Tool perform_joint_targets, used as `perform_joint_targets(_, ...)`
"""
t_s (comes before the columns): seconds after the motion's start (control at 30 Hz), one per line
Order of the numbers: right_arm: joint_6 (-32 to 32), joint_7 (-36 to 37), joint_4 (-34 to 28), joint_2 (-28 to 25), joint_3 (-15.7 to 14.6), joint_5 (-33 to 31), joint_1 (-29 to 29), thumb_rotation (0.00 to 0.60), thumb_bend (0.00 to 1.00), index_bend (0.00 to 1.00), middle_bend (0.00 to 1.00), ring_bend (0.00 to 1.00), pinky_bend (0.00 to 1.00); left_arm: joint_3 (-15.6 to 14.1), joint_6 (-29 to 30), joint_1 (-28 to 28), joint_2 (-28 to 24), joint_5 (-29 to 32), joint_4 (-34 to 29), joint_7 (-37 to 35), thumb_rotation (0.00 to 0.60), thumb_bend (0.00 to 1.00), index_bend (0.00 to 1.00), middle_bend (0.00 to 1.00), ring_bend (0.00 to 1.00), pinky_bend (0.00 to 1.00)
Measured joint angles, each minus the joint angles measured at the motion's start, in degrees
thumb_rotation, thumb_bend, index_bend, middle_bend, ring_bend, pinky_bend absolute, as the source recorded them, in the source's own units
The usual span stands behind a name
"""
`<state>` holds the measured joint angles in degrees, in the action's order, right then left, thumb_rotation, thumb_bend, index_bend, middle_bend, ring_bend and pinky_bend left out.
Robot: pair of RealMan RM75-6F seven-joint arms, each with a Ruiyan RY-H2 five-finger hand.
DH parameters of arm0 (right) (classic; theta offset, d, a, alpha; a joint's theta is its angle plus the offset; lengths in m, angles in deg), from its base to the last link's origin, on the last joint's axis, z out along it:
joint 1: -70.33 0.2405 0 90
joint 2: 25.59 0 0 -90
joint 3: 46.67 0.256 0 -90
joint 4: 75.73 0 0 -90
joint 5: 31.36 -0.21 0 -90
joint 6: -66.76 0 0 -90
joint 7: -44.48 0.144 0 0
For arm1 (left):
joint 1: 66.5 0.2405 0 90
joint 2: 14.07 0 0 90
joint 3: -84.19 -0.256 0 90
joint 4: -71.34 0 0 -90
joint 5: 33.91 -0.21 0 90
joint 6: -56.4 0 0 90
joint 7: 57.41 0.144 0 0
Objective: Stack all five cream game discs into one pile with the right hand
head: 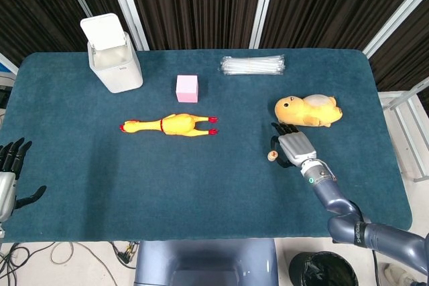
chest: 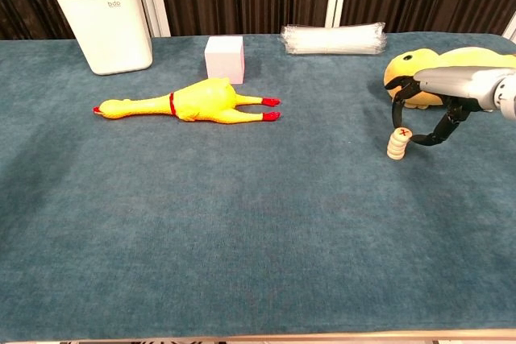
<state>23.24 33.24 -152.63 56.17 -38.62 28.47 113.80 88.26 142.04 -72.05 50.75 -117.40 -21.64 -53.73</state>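
A short pile of cream game discs [chest: 397, 144] stands upright on the blue table, its top disc marked with a red X; in the head view the pile [head: 272, 156] shows just left of my right hand. My right hand [chest: 435, 110] hovers right of and over the pile with its fingers arched and apart. One dark fingertip hangs above the top disc, and the thumb tip sits a little to the right of it. The hand [head: 291, 145] holds nothing. My left hand [head: 10, 172] hovers over the table's left end, fingers spread, empty.
A yellow plush toy [chest: 427, 66] lies right behind my right hand. A rubber chicken [chest: 193, 104] lies mid-table, a pink cube [chest: 224, 58] behind it. A white bin [chest: 106, 22] stands back left, and a bundle of clear straws [chest: 334, 39] lies at the back.
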Motion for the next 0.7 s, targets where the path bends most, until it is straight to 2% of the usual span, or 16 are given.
perform_joint_targets(0.23,-1.24,0.56,-2.61,-2.27,0.91,0.55,-0.20,0.600,0.43,0.21,0.00,0.00,0.09,0.03,-0.08,-0.05,0.07,0.07,0.09,0.10,0.600,0.17,0.06,0.00,0.00,0.05)
perform_joint_targets(0.4,-4.73,0.74,-6.60,-5.53,1.76,1.94,-1.19,0.600,0.42,0.10,0.00,0.00,0.07,0.00,-0.15,-0.06,0.09,0.09,0.11,0.10,0.600,0.17,0.06,0.00,0.00,0.06)
perform_joint_targets(0.6,-13.21,0.44,-15.22,-11.84,1.64,6.06,-5.19,0.600,0.36,0.04,0.00,0.00,0.05,-0.18,-0.22,-0.08,0.06,-0.20,-0.07,0.15,0.600,0.17,0.06,0.00,0.00,0.06)
perform_joint_targets(0.7,-19.19,0.45,-19.32,-14.93,0.58,9.27,-8.92,0.600,0.34,0.02,0.00,0.00,0.04,-0.30,-0.07,-0.03,0.08,-0.46,-0.17,0.33,0.600,0.17,0.06,0.00,0.00,0.06)
